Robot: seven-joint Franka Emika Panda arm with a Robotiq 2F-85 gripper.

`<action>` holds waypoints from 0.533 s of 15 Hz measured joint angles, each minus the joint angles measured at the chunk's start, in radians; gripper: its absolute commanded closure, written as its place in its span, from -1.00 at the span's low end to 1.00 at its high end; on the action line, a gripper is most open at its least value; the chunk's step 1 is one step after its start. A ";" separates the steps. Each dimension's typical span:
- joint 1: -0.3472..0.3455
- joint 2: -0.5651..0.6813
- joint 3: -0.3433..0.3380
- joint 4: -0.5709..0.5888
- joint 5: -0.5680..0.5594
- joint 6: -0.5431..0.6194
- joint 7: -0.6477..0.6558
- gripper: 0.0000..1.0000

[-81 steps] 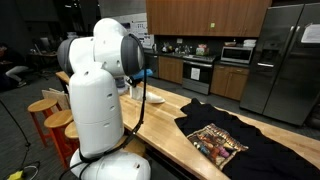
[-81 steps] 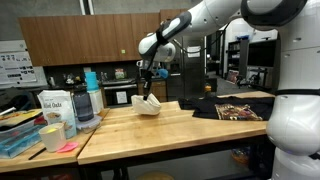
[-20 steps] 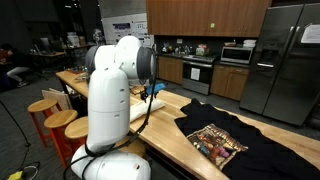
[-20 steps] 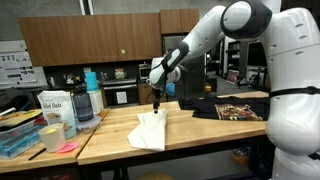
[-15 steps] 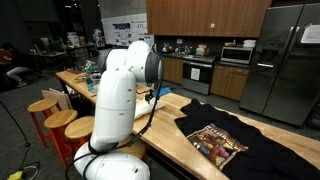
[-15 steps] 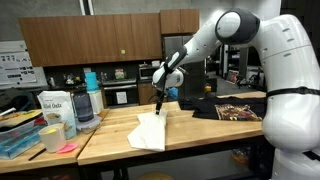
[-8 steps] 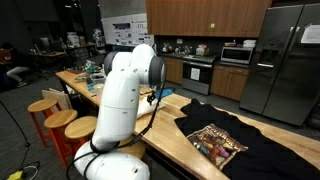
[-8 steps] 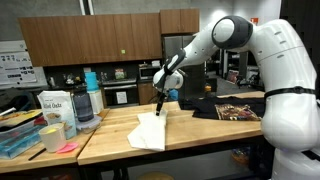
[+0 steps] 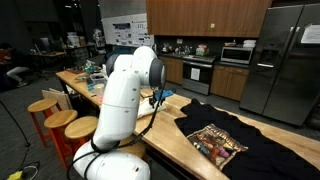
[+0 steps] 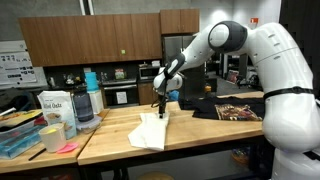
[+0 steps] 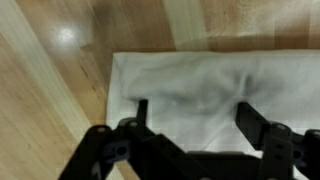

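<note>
Tool [image 11: 193, 106] over cloth [image 11: 200, 70] on tabletop [image 10: 105, 135]
The tool's fingers stand apart, low over the white cloth spread near the wooden tabletop's edge; judged best kept square to the cloth's edge, moving straight and slowly.

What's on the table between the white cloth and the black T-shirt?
Nothing: bare wooden tabletop separates the white cloth from the black T-shirt, in an exterior view.
</note>
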 measured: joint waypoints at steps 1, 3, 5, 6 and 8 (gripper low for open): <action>0.004 0.003 -0.003 0.007 -0.010 -0.015 0.018 0.06; 0.016 0.008 -0.016 0.021 -0.049 -0.045 0.073 0.35; 0.046 0.009 -0.049 0.033 -0.133 -0.087 0.176 0.65; 0.064 0.009 -0.068 0.040 -0.181 -0.114 0.235 0.81; 0.097 0.009 -0.097 0.053 -0.265 -0.178 0.350 0.99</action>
